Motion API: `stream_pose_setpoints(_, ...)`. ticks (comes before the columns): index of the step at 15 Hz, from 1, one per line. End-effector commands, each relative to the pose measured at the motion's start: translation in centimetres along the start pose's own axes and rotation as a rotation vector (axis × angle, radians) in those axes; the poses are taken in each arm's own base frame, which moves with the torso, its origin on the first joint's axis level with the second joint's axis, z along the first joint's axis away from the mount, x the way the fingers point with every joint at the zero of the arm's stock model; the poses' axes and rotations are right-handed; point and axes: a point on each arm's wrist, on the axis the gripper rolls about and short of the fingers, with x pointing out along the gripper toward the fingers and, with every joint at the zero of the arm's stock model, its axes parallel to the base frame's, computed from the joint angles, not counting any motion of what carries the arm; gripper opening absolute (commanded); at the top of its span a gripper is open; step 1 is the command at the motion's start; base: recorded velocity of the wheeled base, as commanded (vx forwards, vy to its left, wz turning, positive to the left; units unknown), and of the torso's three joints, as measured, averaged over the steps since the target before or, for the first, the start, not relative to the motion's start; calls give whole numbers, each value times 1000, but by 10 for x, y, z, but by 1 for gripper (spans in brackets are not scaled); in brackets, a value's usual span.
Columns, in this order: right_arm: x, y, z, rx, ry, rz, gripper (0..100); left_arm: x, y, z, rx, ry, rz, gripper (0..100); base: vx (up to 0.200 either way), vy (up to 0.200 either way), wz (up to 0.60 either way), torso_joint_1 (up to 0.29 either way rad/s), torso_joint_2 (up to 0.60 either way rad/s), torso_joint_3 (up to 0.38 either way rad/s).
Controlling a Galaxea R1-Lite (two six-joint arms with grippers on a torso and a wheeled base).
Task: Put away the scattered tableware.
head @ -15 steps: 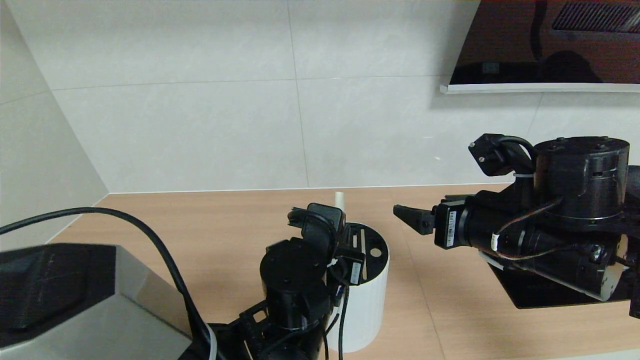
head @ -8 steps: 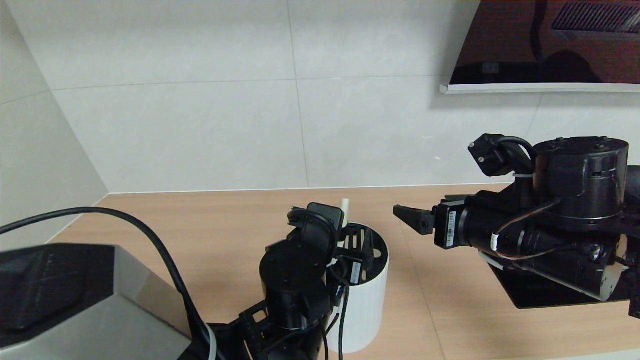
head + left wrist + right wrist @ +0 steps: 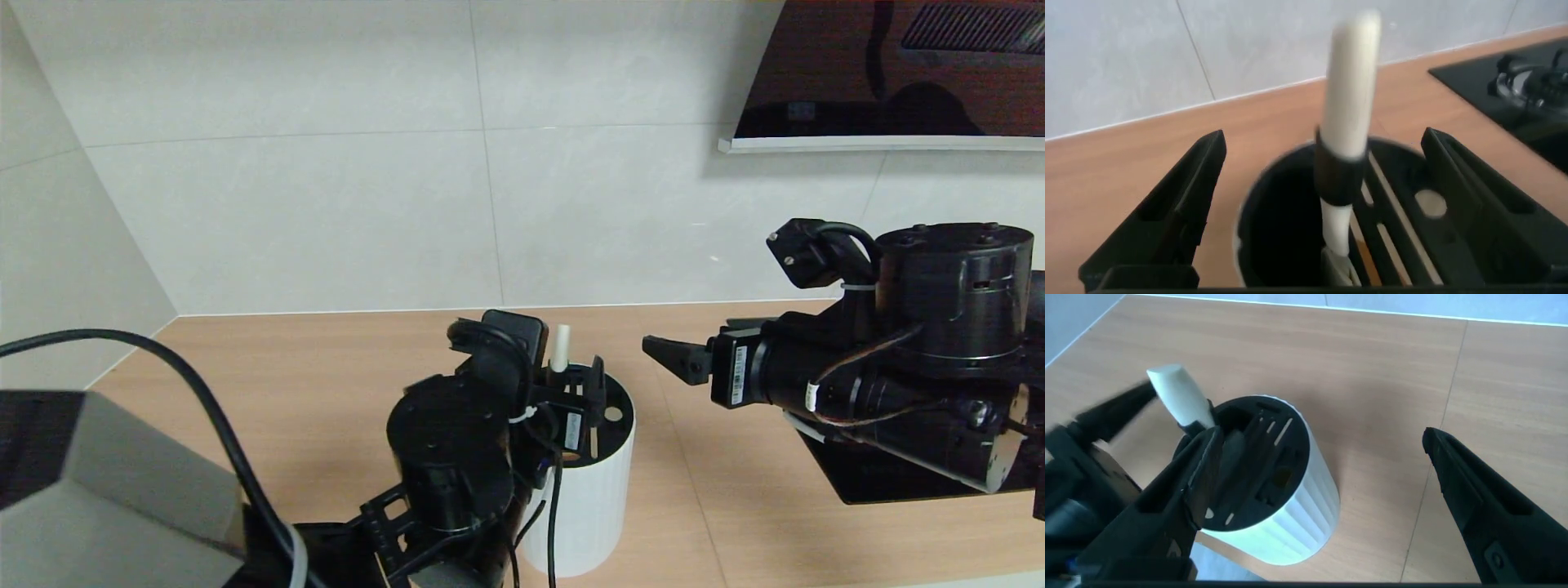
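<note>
The white-handled utensil [image 3: 1347, 106] stands upright in the white holder [image 3: 596, 490] on the tabletop [image 3: 326, 367], handle end pointing up, between the spread fingers of the left gripper [image 3: 1324, 147]; the right gripper [image 3: 1323, 449] nearby has its fingers apart too

Ribbed white plastic holder [image 3: 600, 506]; wood-grain counter [image 3: 326, 367] (matt).

One white utensil holder [image 3: 589, 502], one white-handled utensil [image 3: 560, 346], one black hob [image 3: 1478, 82], one range hood [image 3: 898, 73]
</note>
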Motion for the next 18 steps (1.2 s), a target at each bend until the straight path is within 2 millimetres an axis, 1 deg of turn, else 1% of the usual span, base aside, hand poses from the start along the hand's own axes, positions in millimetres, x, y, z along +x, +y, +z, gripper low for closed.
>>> stream_pose_setpoints(1,-4,0,3,2,-12,4,100,-27,23,44,-43,-63,-40,100,0,0,0,0,0,0)
stream_pose_setpoints(3,-11,0,8,7,-37,2,100,-48,38,58,-39,-62,-100,100,0,0,0,0,0,0)
stream_pose_setpoints(4,-24,0,17,15,-79,10,100,-62,55,70,-47,-76,-110,100,0,0,0,0,0,0)
stream_pose_setpoints(5,-34,-1,21,19,-101,15,100,-64,72,76,-59,-97,-68,100,0,0,0,0,0,0)
stream_pose_setpoints(6,-39,-3,21,18,-106,10,100,-63,83,82,-70,-120,-32,100,0,0,0,0,0,0)
stream_pose_setpoints(7,-50,-7,20,14,-122,-43,100,-65,107,91,-92,-162,54,100,0,0,0,0,0,0)
stream_pose_setpoints(8,-62,-13,17,19,-139,-97,100,-75,121,96,-118,-187,94,100,0,0,0,0,0,0)
stream_pose_setpoints(9,-76,-22,11,25,-151,-132,100,-86,135,99,-132,-215,136,100,0,0,0,0,0,0)
stream_pose_setpoints(10,-98,-31,3,29,-169,-141,100,-101,147,101,-137,-241,174,100,0,0,0,0,0,0)
stream_pose_setpoints(11,-118,-37,-2,35,-193,-142,100,-117,156,99,-141,-261,195,100,0,0,0,0,0,0)
stream_pose_setpoints(12,-123,-40,-4,37,-204,-151,100,-123,159,97,-140,-261,198,100,0,0,0,0,0,0)
stream_pose_setpoints(14,-157,-62,-21,12,-261,-271,100,-170,178,64,-77,-185,240,100,0,0,0,0,0,0)
stream_pose_setpoints(15,-169,-69,-28,13,-291,-319,100,-185,184,54,-28,-151,264,100,0,0,0,0,0,0)
stream_pose_setpoints(16,-185,-74,-34,11,-338,-365,100,-202,191,49,1,-152,293,100,0,0,0,0,0,0)
stream_pose_setpoints(18,-213,-78,-43,-25,-417,-437,100,-232,198,46,25,-171,327,100,0,0,0,0,0,0)
